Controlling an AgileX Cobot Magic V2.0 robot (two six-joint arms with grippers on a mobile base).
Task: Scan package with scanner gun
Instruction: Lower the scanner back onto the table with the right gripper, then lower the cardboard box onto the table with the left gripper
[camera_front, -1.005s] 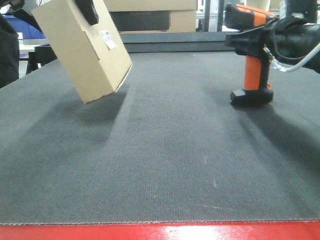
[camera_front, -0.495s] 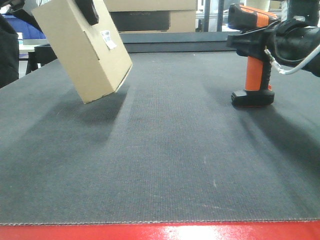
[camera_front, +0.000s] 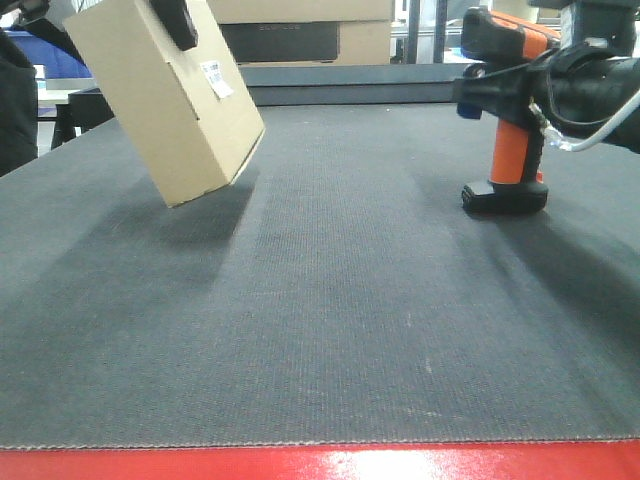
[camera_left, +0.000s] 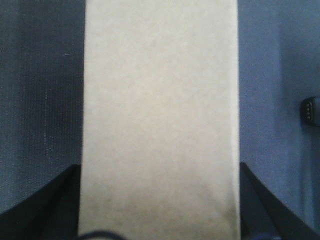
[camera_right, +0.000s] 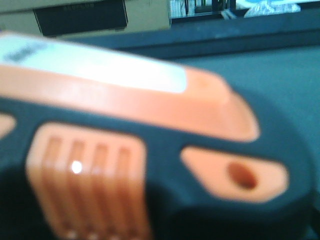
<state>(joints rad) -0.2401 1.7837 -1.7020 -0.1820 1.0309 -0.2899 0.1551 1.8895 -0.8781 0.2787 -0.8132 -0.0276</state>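
Scanner gun (camera_right: 150, 150) fills most of the view at very close range and is out of focus. Its orange top panel (camera_right: 150, 107) runs from the left edge down towards the right and carries a white label (camera_right: 100, 65); the print on it is illegible. Below lies the black body. At lower left is an orange grille (camera_right: 85, 185) with four vertical slots. At lower right is an orange oval inset (camera_right: 235, 175) with a round hole. Behind: dark mat (camera_right: 280, 65), a raised dark ledge (camera_right: 240, 35), and a cardboard box (camera_right: 145, 15) with a dark rectangular panel (camera_right: 80, 17) at top left.
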